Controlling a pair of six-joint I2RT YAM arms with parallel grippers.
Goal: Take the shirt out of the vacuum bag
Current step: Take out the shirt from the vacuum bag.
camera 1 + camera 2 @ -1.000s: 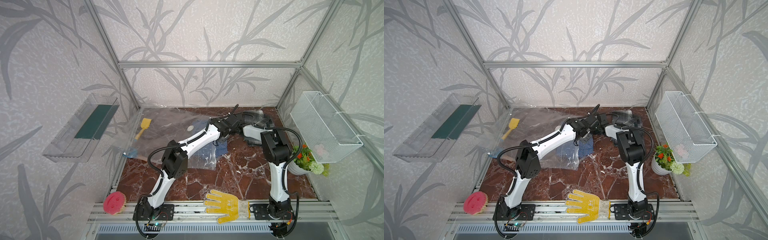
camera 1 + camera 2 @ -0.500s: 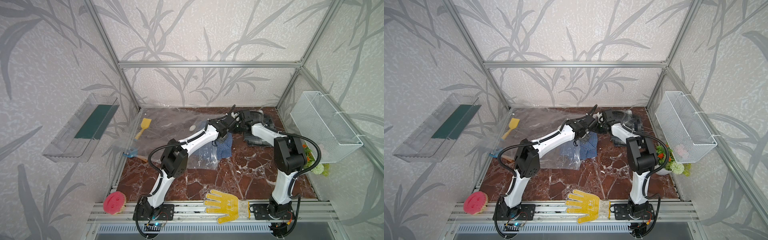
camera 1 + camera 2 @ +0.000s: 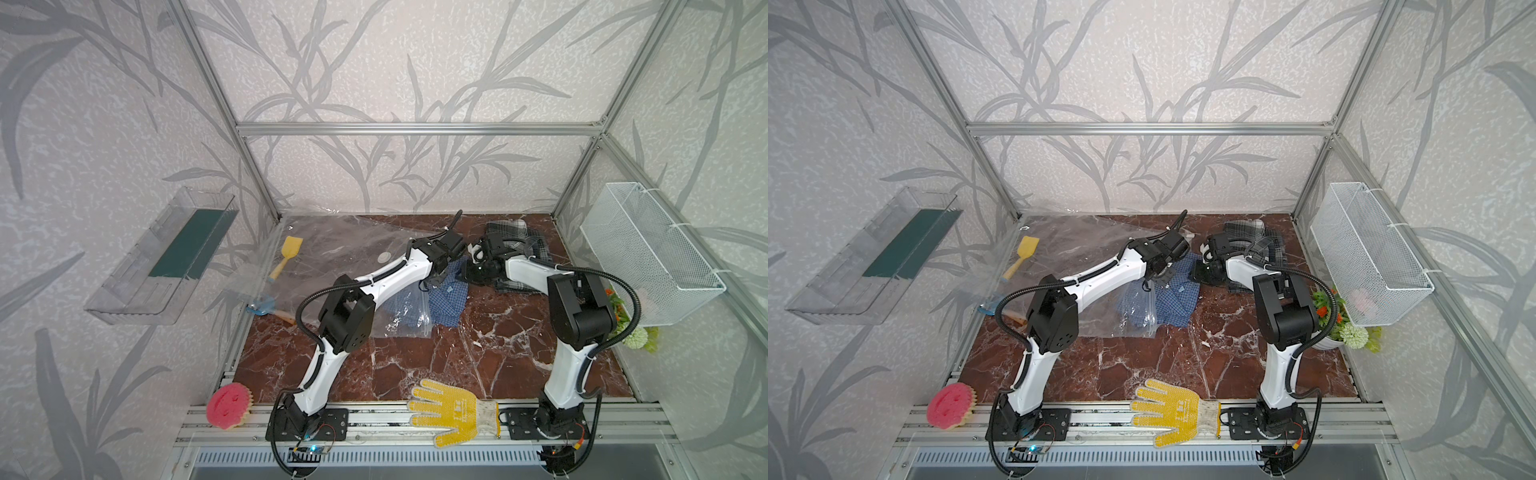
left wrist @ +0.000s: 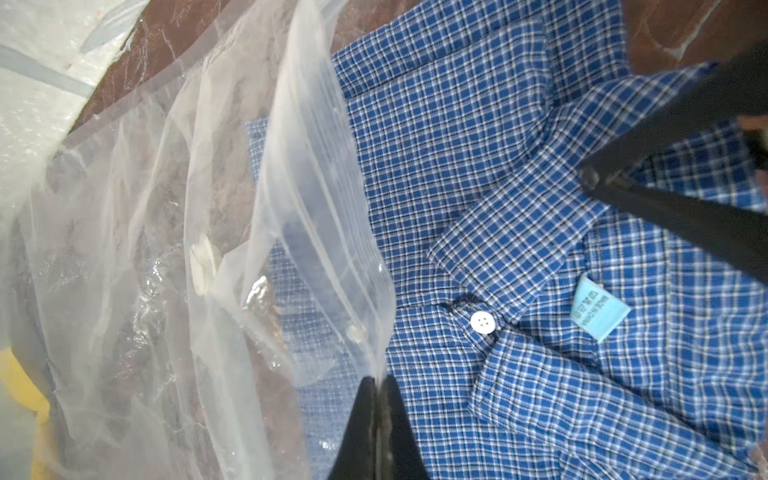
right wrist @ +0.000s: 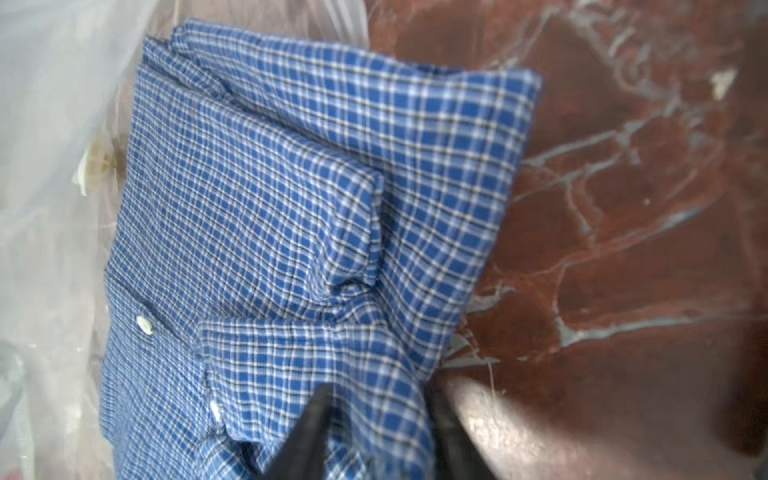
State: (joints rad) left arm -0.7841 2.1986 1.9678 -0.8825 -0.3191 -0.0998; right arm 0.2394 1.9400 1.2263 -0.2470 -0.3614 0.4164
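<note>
The blue checked shirt (image 3: 446, 297) (image 3: 1177, 297) lies mid-table, its collar end out on the marble and its other end still under the plastic. The clear vacuum bag (image 3: 332, 249) (image 3: 1067, 245) spreads to the back left, with its round white valve (image 3: 385, 257) showing. My left gripper (image 4: 378, 380) (image 3: 434, 282) is shut on the bag's zip edge (image 4: 316, 187), holding it up over the shirt (image 4: 478, 124). My right gripper (image 5: 378, 399) (image 3: 467, 272) stands open at the collar end, with a bunched fold of shirt (image 5: 270, 187) between its parted fingers.
A grey plaid garment (image 3: 515, 237) lies at the back right behind the right arm. A yellow spatula (image 3: 286, 253) rests under the bag. A yellow glove (image 3: 449, 411) and pink sponge (image 3: 228, 405) sit on the front rail. A flower pot (image 3: 631, 328) and wire basket (image 3: 648, 257) are on the right.
The right arm swung its elbow out to the right and drew the shirt further from the bag's mouth. Its jaws have since parted. The left gripper kept hold of the bag edge.
</note>
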